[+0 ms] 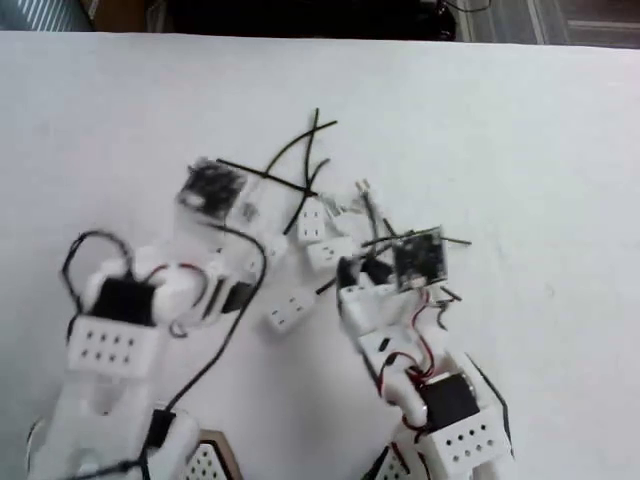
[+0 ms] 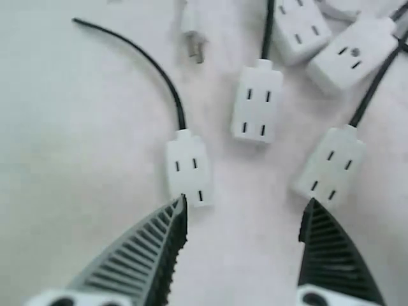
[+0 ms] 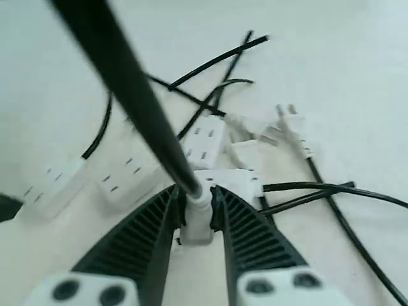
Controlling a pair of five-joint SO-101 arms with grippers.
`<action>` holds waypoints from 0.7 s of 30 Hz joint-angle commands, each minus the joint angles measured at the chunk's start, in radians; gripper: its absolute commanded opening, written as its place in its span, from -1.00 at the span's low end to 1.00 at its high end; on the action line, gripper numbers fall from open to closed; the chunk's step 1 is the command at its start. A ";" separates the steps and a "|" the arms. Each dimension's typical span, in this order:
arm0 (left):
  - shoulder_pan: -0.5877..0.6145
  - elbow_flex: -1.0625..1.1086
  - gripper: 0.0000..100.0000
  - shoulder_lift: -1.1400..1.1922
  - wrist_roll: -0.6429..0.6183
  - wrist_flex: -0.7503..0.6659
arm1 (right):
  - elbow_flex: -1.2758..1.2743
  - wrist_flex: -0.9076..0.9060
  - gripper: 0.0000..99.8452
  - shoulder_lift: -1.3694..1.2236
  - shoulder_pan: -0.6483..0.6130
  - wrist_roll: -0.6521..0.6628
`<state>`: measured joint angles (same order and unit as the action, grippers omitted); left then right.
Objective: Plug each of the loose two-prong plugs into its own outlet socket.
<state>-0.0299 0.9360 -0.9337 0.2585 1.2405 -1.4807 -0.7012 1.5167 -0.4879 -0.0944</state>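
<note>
Left jaws spread, right jaws clamped

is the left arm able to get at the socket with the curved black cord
Probably yes. The left gripper is open, and that outlet socket lies flat just past one of its fingers, apart from the neighbouring sockets, nothing on top. A small sideways shift seems needed.

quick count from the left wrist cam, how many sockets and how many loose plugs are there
sockets: 5
loose plugs: 1
total: 6, leaving out a white piece that the frame's edge cuts off, so its kind can't be told
</note>
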 commanded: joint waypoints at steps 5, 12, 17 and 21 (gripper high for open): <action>0.205 0.319 -0.43 -0.357 0.060 -0.146 | 0.058 -0.002 -0.97 0.005 -0.254 0.080; 0.242 0.485 -0.43 -0.510 0.057 -0.206 | 0.058 0.021 -0.97 -0.079 -0.341 0.086; 0.242 0.509 -0.43 -0.556 0.055 -0.199 | 0.069 0.243 -0.97 -0.332 -0.337 0.086; 0.242 0.512 -0.43 -0.558 0.058 -0.198 | 0.115 0.351 -0.97 -0.539 -0.335 0.081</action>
<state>0.1972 1.4530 -1.4784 0.3107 1.0564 -1.4530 -0.4358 1.1040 -0.8163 -0.0192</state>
